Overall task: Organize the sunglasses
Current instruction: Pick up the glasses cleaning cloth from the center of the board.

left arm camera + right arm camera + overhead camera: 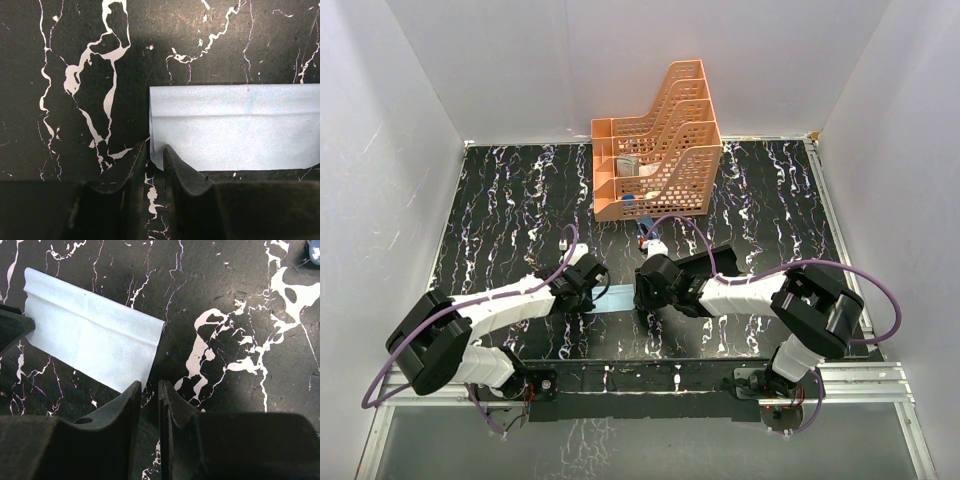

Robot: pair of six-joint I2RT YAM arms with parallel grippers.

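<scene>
sunglasses (643, 236): small blue bit on the table, at 6 o'clock of the orange rack and just in front of it. partly behind the purple cable, so the shape is too small to tell. in no gripper.
sunglasses, right wrist view: only a blue edge shows, cut off at the 1 o'clock corner (314, 250).
orange rack (660, 150): tiered mesh organizer at 12 o'clock on the table, against the back wall. a few small items sit in its lower trays, unclear which.
purple cable (682, 224): loops over the right arm and passes beside the sunglasses.
cloth (618, 296) (235, 125) (95, 340): pale blue, lies flat with a crease along one long side. at 6 o'clock of the sunglasses, apart from them, between the two grippers.
left gripper (603, 293) (155, 148): low at the 9 o'clock end of the cloth. jaws narrow, and the cloth's corner sits in the slit. cannot tell whether it is pinched.
right gripper (640, 297) (149, 386): at the 3 o'clock end of the cloth. jaws narrow with only table seen between them. the cloth's corner is just beside one finger.
table (500, 200): black with white marbling. both arms reach in from 6 o'clock.
</scene>
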